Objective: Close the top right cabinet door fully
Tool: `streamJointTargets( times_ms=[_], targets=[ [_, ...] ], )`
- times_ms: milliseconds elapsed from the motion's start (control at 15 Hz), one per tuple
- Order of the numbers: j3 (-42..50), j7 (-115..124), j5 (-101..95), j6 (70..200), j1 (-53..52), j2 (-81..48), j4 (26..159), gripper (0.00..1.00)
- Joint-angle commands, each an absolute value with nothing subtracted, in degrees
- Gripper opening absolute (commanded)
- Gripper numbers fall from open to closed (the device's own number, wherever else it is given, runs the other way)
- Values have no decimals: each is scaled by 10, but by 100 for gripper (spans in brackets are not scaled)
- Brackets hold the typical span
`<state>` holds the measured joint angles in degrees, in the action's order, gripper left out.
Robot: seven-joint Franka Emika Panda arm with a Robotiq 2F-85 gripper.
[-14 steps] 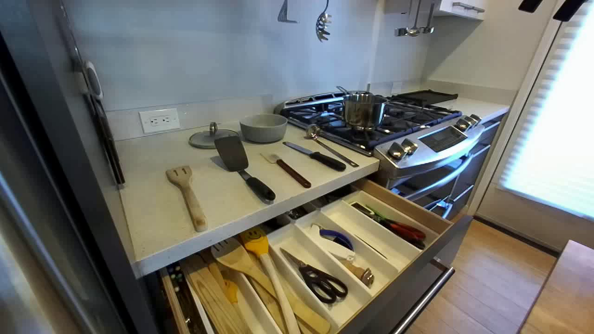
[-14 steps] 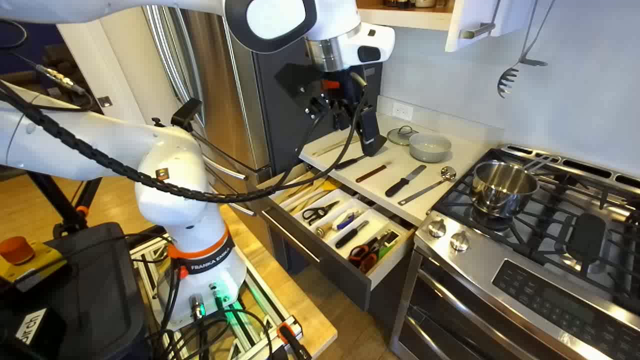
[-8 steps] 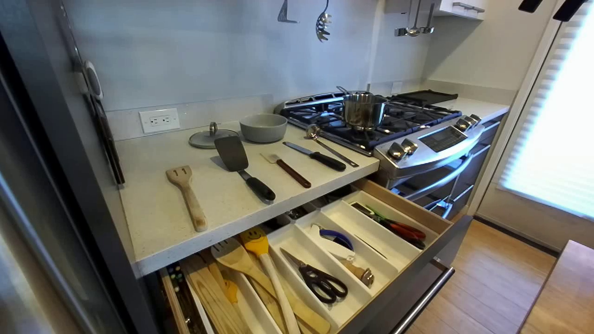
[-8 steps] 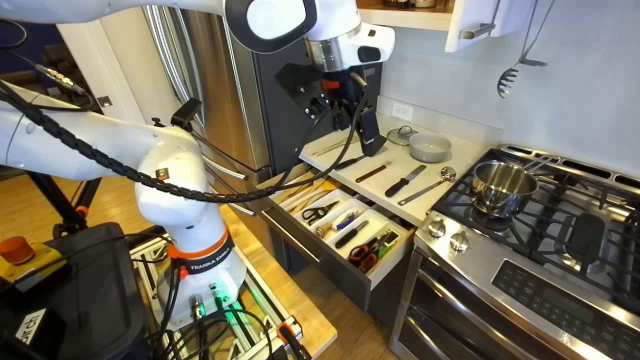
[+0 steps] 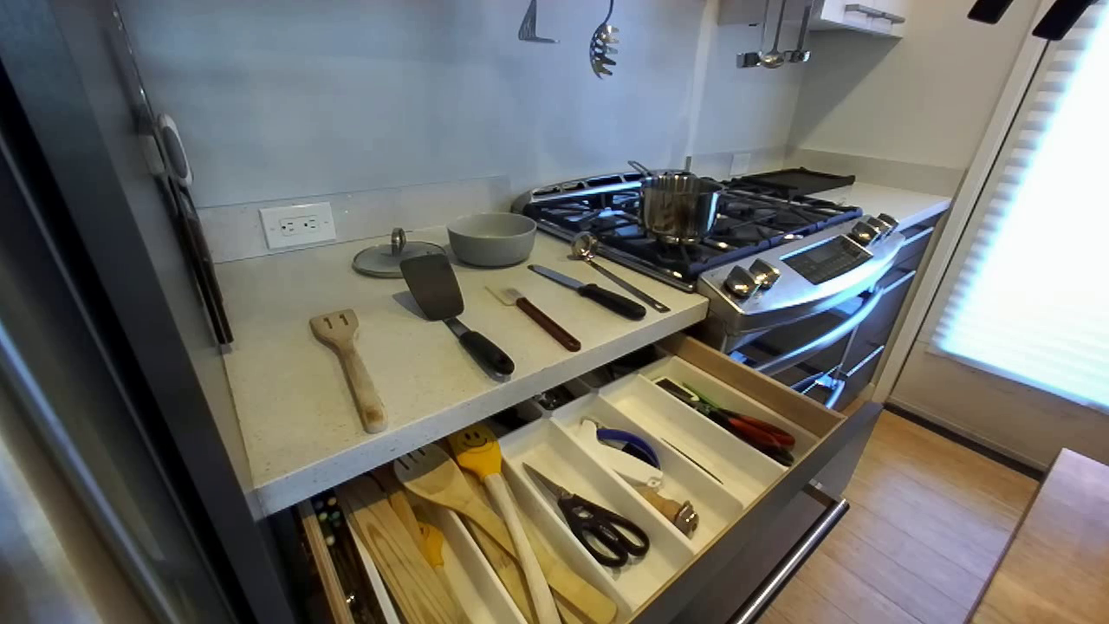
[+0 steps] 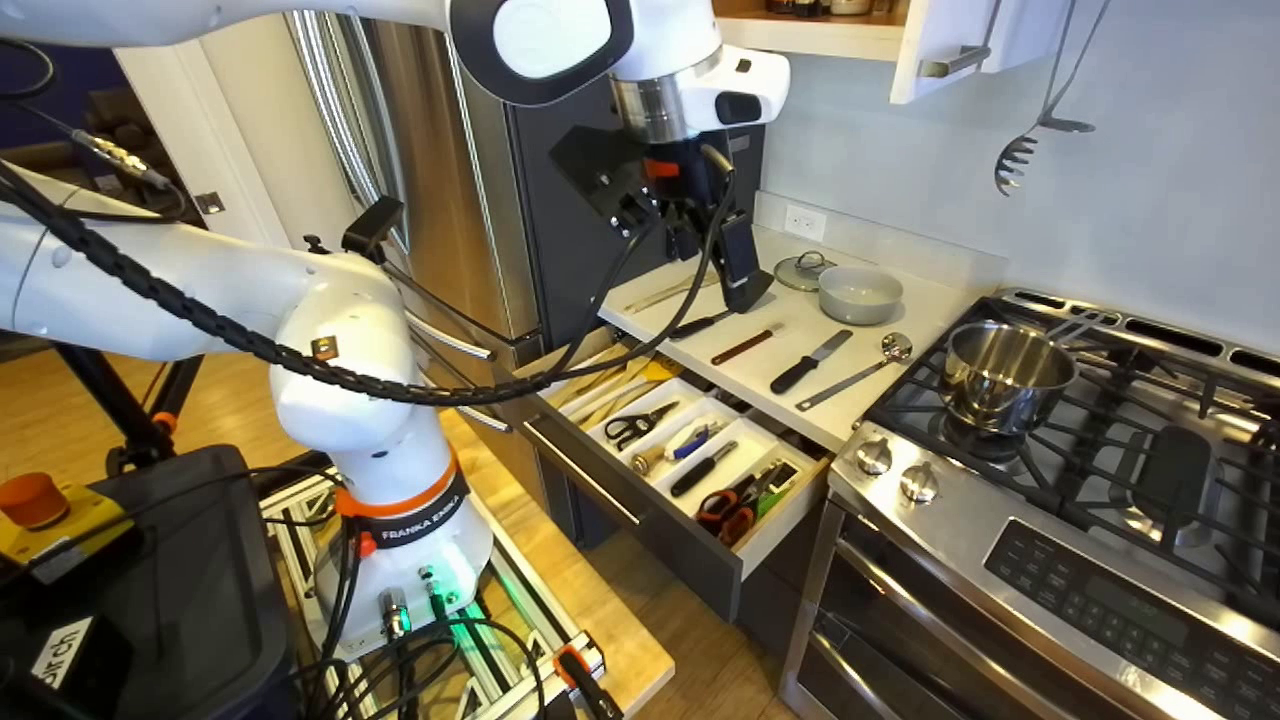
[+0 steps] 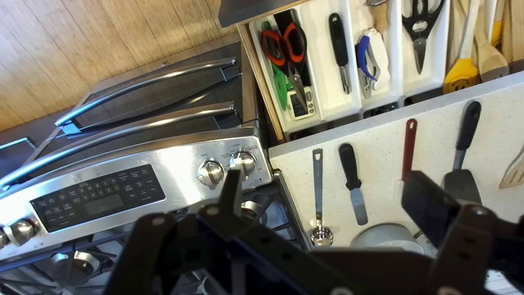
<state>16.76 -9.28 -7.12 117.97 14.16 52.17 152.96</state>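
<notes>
A white upper cabinet door (image 6: 945, 60) with a metal handle (image 6: 955, 62) stands open at the top of an exterior view. Its upper part is cut off by the frame edge. The cabinet shelf (image 6: 810, 36) beside it shows jars inside. My gripper (image 6: 712, 255) hangs pointing down over the counter, below and to the left of that door and apart from it. In the wrist view my gripper (image 7: 323, 180) has its fingers wide apart with nothing between them. Another white cabinet (image 5: 866, 19) with a handle shows at the top right of an exterior view, mostly cut off.
The drawer (image 6: 640, 500) below the counter is pulled out, holding utensils. On the counter (image 5: 277, 373) lie a wooden spatula, a black turner, a knife, a ladle, a bowl (image 6: 860, 294) and a lid. The stove (image 6: 1170, 470) bears a steel pot (image 6: 1008, 375). Utensils (image 6: 1015, 165) hang on the wall.
</notes>
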Motion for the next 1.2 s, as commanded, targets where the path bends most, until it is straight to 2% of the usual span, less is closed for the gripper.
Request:
streamJointTargets(
  times_ms=[0, 800, 1133],
  targets=[
    [166, -94, -69, 1178, 143, 521, 1528, 100],
    [185, -116, -71, 1205, 148, 547, 1532, 100],
    [207, -232, -81, 1201, 114, 582, 1451, 100]
  ],
)
